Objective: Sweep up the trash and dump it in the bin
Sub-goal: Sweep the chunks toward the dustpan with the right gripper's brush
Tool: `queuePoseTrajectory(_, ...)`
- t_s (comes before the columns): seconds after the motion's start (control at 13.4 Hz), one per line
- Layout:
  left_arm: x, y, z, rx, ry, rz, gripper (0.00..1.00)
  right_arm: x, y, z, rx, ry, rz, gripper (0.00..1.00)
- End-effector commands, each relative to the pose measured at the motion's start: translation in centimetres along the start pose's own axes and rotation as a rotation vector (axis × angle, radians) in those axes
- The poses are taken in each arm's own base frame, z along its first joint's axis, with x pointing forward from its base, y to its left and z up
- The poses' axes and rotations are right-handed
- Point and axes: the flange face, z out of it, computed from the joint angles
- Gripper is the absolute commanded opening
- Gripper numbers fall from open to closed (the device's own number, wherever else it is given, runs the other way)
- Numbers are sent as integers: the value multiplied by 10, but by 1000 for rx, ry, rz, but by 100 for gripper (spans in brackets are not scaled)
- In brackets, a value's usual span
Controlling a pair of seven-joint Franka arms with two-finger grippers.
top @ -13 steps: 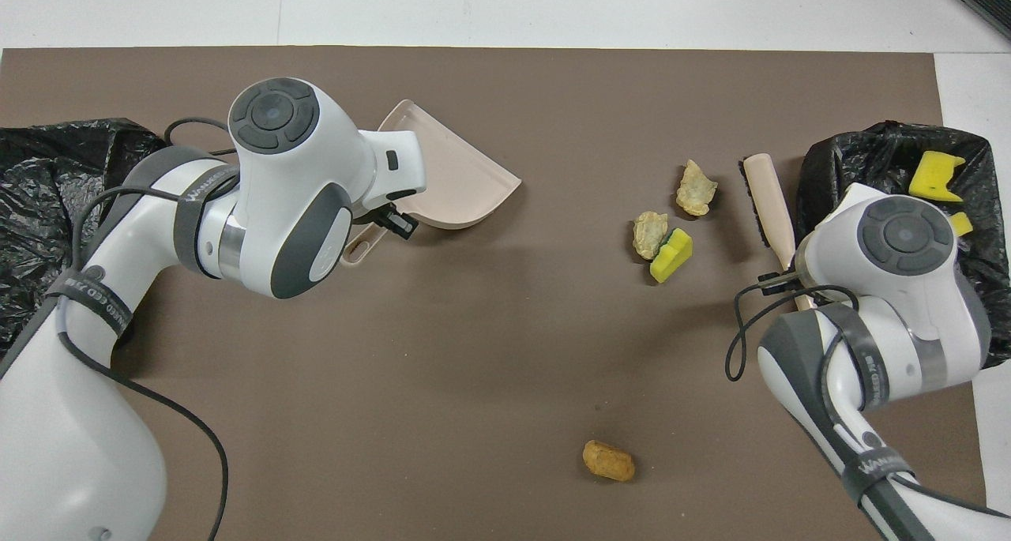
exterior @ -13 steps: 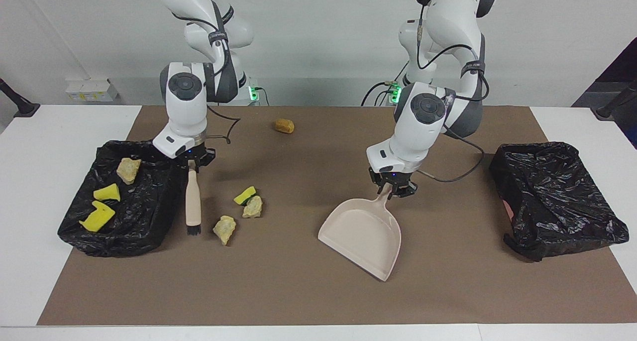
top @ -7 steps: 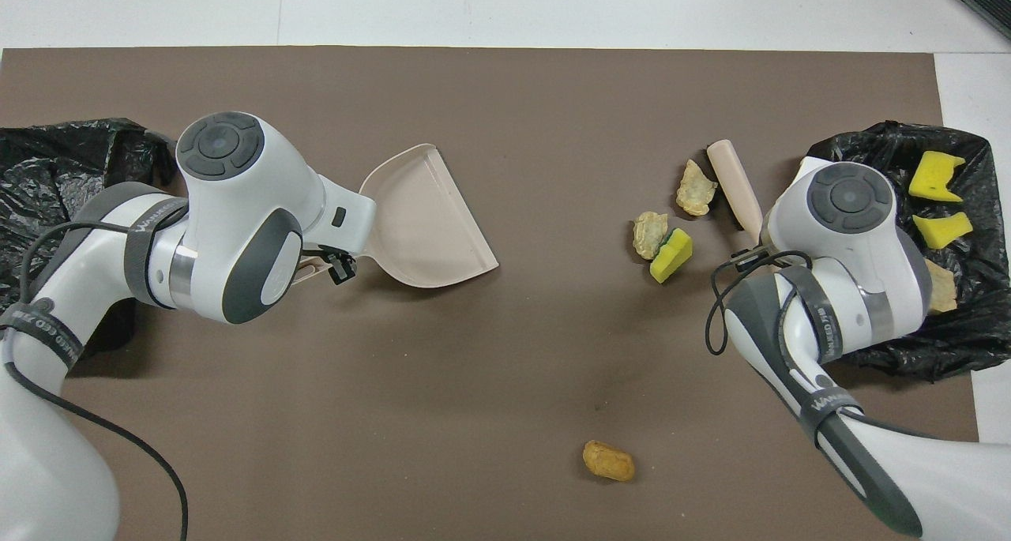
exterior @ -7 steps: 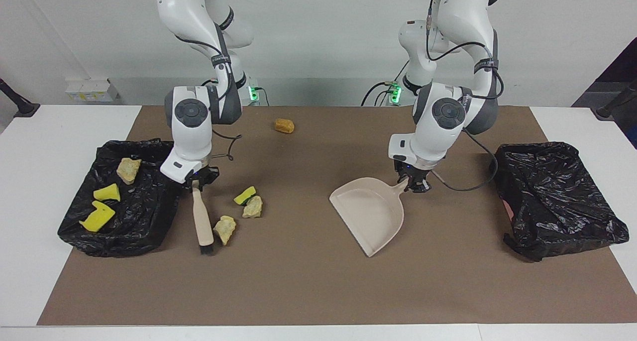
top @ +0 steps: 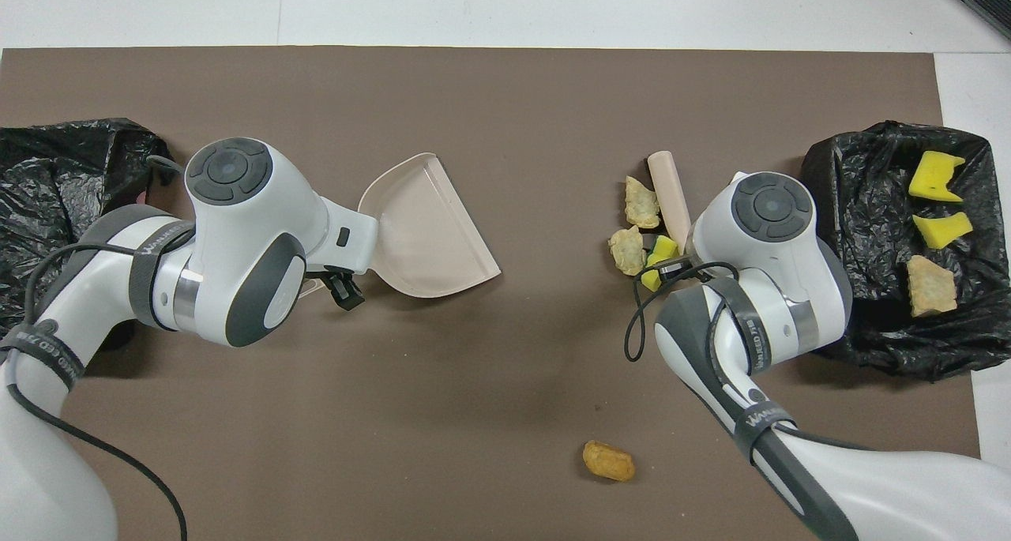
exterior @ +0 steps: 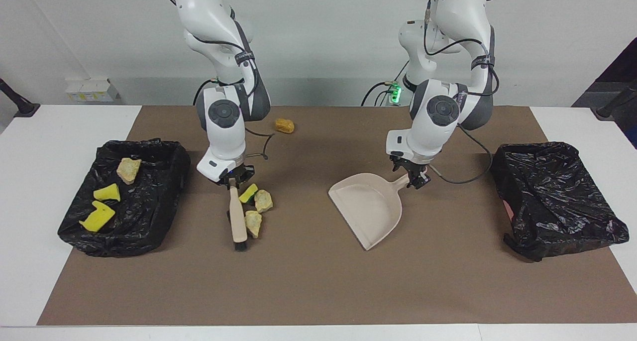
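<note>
1. Facing view, holdings. The right gripper (exterior: pixel 233 177) is clamped on the pale wooden hand brush (exterior: pixel 237 216), whose bristles are down on the brown mat (exterior: pixel 308 281). The left gripper (exterior: pixel 413 174) is at the handle of the beige plastic dustpan (exterior: pixel 371 211). We cannot tell whether its jaws are closed.
2. Facing view, trash. A yellow sponge piece (exterior: pixel 247 193) and two beige crumbly chunks (exterior: pixel 263 200) lie close to the brush. An orange-brown lump (exterior: pixel 284 126) lies alone, nearer to the robots. Three scraps lie in the black-lined bin (exterior: pixel 164 181) at the right arm's end.
3. Overhead view. The dustpan's mouth lies well apart from the pile.
4. Risks, as we judge them. Over that long a sweep, chunks could roll off past the bristles. The sponge, close under the gripper, may slip round the handle. A loosely held pan could skid when struck. The lone lump may get missed.
</note>
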Motion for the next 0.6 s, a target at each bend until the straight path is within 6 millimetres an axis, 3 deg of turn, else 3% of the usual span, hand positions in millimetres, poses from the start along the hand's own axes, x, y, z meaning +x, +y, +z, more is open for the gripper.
queuePoseTrajectory(0.0, -11, 13, 5, 31, 8, -8, 100, 0, -23, -4, 60, -19, 55, 0)
queuePoseTrajectory(0.22, -16, 18, 16, 39, 13, -12, 100, 1, -43, -11, 128, -21, 91, 0)
queuePoseTrajectory(0.3, -20, 20, 20, 34, 5, -16, 94, 2, -46, -12, 128, -22, 107, 0)
queuePoseTrajectory(0.45, -22, 17, 17, 37, 11, -25, 0, 2, -44, -18, 125, -42, 111, 0)
queuePoseTrajectory(0.52, -19, 17, 16, 41, 14, -19, 0, 1, -33, -20, 123, -56, 126, 0)
